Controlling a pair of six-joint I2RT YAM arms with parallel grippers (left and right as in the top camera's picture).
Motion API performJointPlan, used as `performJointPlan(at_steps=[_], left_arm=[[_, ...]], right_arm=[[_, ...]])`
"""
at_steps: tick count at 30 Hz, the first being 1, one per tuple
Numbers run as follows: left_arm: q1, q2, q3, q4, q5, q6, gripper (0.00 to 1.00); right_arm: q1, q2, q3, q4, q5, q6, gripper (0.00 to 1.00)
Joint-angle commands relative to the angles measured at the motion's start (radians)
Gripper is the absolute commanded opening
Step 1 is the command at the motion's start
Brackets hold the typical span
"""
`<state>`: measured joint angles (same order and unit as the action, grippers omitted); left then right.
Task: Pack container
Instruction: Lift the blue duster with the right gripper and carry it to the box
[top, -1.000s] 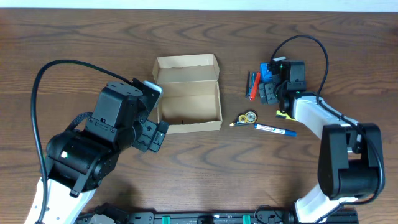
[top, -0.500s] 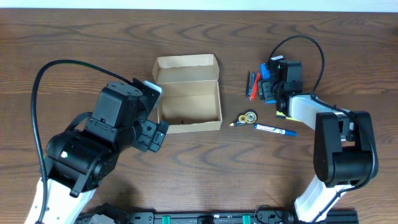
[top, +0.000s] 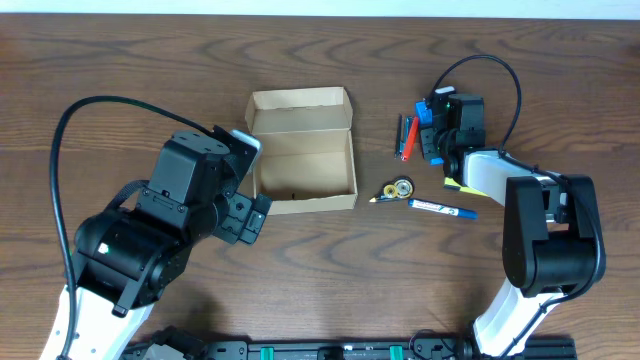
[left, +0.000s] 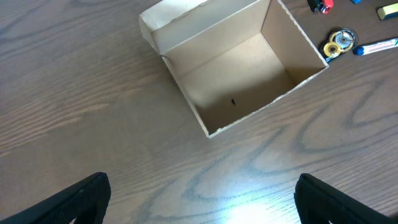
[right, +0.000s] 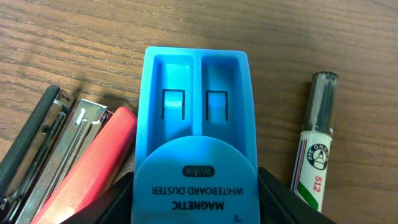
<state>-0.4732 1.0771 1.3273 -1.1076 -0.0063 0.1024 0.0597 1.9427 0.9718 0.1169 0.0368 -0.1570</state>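
**Container** (top: 300, 165): tan cardboard box, lid flap folded back. It is set on the table (top: 150, 60), just left of frame centre in the overhead view.

**Left gripper** (left: 199, 208): jaws are spread wide, positioned at the box's lower left.

**Right gripper** (top: 434, 140): clamped on a blue whiteboard duster (right: 196, 124), upper right of the overhead frame.

**Red stapler** (right: 93, 165) and **green-labelled marker** (right: 314, 155): laid either side of the duster.
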Motion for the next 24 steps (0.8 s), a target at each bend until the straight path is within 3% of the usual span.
performJointPlan(at_steps=[1,9,18,24], left_arm=[[0.003,0.001,0.005,-0.003,0.0,0.006,0.95],[0.003,0.001,0.005,-0.003,0.0,0.006,0.95],[0.003,0.001,0.005,-0.003,0.0,0.006,0.95],[0.003,0.001,0.005,-0.003,0.0,0.006,0.95]], right_arm=[[-0.007,0.037,-0.004,-0.016,0.008,0.035,0.43],[-0.006,-0.052,-0.004,-0.024,0.011,0.082,0.37],[0.005,-0.31,-0.004,-0.103,0.007,0.082,0.34],[0.088,-0.483,-0.004,-0.167,-0.05,0.082,0.33]])
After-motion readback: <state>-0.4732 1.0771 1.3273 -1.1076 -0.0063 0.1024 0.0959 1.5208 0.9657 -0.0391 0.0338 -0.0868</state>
